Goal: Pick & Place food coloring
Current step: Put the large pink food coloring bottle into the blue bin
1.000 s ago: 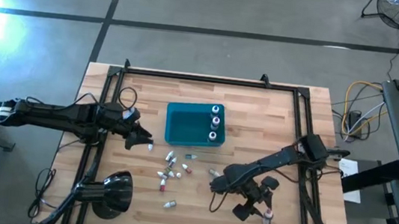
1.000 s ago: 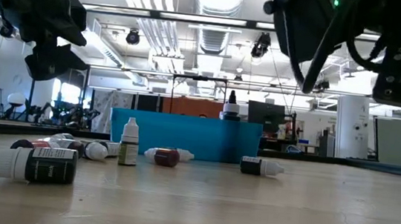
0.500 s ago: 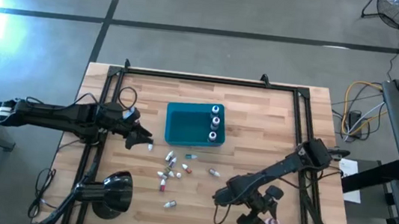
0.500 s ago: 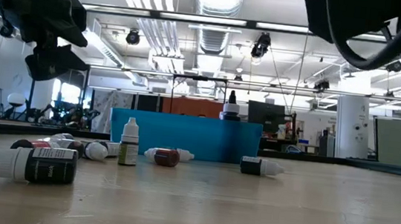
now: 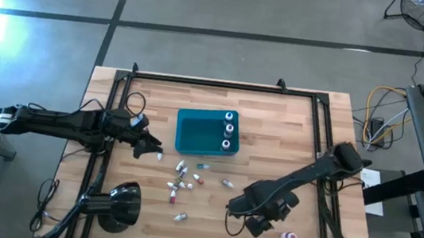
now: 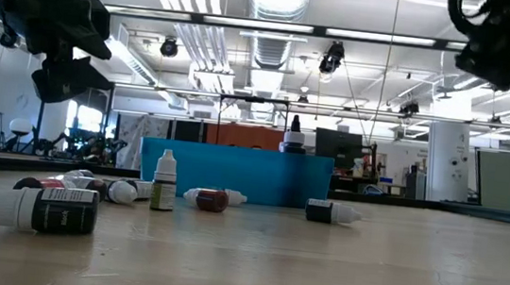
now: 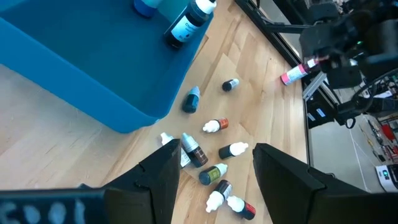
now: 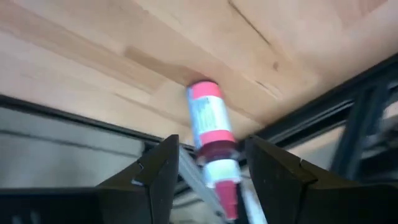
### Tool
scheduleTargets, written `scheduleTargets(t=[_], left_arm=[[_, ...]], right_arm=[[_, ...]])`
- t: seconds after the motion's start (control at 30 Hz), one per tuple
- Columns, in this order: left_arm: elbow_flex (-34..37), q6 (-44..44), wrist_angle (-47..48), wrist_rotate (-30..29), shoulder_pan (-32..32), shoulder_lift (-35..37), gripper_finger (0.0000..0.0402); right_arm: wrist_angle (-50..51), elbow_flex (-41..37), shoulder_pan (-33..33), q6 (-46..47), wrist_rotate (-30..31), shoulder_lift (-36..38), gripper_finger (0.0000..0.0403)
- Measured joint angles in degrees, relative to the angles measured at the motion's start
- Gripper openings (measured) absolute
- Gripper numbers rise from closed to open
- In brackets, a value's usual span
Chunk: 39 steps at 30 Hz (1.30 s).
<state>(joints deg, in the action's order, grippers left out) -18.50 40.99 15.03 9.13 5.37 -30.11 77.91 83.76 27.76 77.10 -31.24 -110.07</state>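
Wooden table (image 5: 290,136) under a dark frame, viewed from above. Teal bin (image 5: 194,133) near the table's centre, holding three bottles (image 5: 229,131) in a row along its right side. Loose cluster of small food coloring bottles (image 5: 185,180) lying on the wood just in front of the bin, toward the left; one more vial (image 5: 228,184) a little apart to the right of the cluster, another (image 5: 180,216) nearer the front edge. In the low view: one pale-capped bottle (image 6: 164,181) upright, a dark one (image 6: 39,208) on its side closest to the camera, a red-bodied one (image 6: 213,199) and a dark one (image 6: 330,211) lying before the bin wall.

Left gripper (image 5: 147,147) held above the table to the left of the bin, fingers (image 7: 283,180) spread, empty; cluster visible between them in the left wrist view.

Right gripper (image 5: 260,223) over the front right part of the table, fingers (image 8: 158,180) spread, nothing between them. Pink-and-red bottle (image 5: 289,237) standing upright on the wood at the front right edge, beside the frame rail, just to the right of that gripper and apart from it. Same bottle (image 8: 210,134) seen in the right wrist view, standing on the boards with its pink-red tip up.

Black lamp-like fixture (image 5: 116,204) at the front left corner.
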Motion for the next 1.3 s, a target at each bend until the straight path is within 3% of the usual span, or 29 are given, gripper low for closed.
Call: scheduleTargets(t=[0.2,0.33,0.47,0.63,0.97,1.3], left_arm=[[0.00,-0.02,0.00,0.01,0.02,0.00,0.0178],[0.00,-0.26,-0.02,0.02,0.00,0.00,0.0178],[0.00,-0.28,-0.02,0.02,0.02,0.00,0.0178],[0.02,-0.28,0.00,0.03,0.00,0.00,0.0178],[0.00,0.13,-0.01,0.07,0.00,0.02,0.0178],[0.01,1.05,0.00,0.07,0.02,0.00,0.0178]], right_arm=[[-5.08,-4.38,2.69,22.71,3.65,8.43,0.0178],[-16.59,-11.14,6.81,43.86,4.82,15.80,0.0178],[-26.40,-17.21,12.05,59.52,10.36,21.11,0.0178],[-21.31,-18.31,14.48,59.37,8.94,21.39,0.0178],[-14.52,-13.70,13.72,55.54,18.45,21.40,0.0178],[-14.14,-14.02,16.46,58.44,11.84,20.98,0.0178]])
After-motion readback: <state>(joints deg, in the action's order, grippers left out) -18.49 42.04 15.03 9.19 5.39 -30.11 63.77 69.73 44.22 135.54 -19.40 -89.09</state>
